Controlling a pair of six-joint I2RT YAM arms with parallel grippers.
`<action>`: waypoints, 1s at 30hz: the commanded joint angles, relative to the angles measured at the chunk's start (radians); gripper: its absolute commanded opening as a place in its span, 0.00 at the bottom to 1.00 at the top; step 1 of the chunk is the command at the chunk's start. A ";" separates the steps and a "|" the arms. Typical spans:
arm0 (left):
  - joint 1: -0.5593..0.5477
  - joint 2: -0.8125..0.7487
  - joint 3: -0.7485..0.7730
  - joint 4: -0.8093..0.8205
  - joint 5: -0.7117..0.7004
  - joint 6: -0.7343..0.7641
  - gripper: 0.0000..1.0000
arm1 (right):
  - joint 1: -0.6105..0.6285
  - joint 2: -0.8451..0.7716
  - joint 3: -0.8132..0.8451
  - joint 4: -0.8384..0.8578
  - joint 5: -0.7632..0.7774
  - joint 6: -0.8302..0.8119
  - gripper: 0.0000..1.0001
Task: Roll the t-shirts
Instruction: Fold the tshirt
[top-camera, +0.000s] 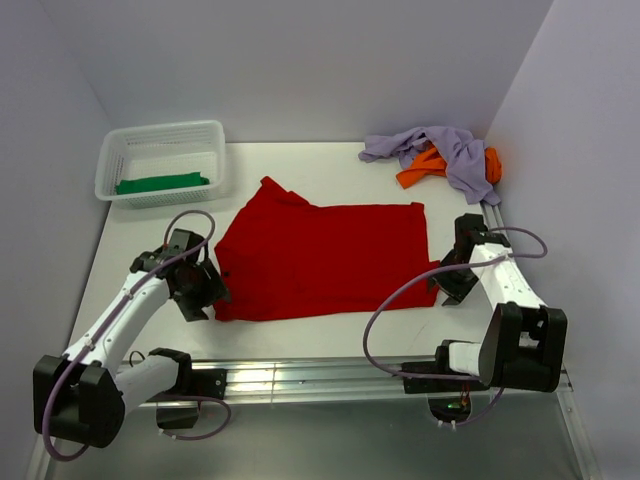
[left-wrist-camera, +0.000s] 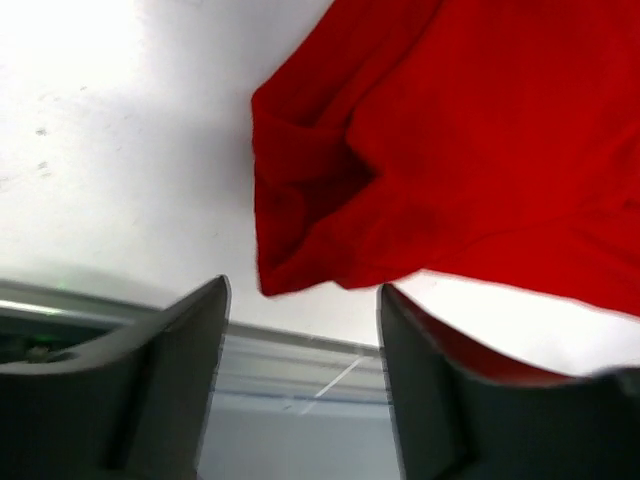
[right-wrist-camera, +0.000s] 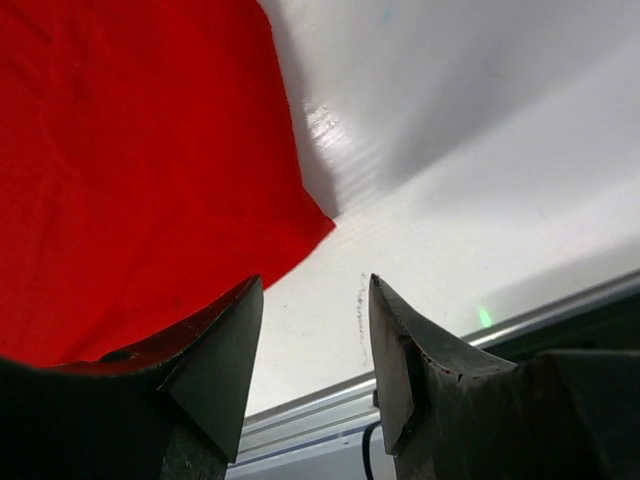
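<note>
A bright red t-shirt (top-camera: 320, 255) lies spread flat across the middle of the white table (top-camera: 330, 165). My left gripper (top-camera: 205, 290) stands open just off its near left corner, whose folded cloth (left-wrist-camera: 330, 210) shows beyond the empty fingers. My right gripper (top-camera: 452, 283) is open beside the near right corner (right-wrist-camera: 300, 225), with bare table between its fingers. A green t-shirt (top-camera: 162, 183) lies folded in the basket. At the back right, a lavender t-shirt (top-camera: 445, 148) lies crumpled over an orange one (top-camera: 425, 168).
The white mesh basket (top-camera: 165, 140) stands at the back left corner. A metal rail (top-camera: 310, 375) runs along the table's near edge. Walls close in the table at the back and on both sides.
</note>
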 joint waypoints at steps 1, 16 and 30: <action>-0.007 -0.036 0.098 -0.084 -0.027 -0.003 0.73 | 0.004 -0.049 0.073 -0.057 0.085 0.000 0.54; -0.047 0.285 0.385 0.158 0.010 0.067 0.76 | 0.107 0.286 0.383 0.084 0.127 -0.155 0.48; -0.052 0.734 0.672 0.252 0.033 0.170 0.72 | 0.291 0.474 0.479 0.082 0.236 -0.202 0.42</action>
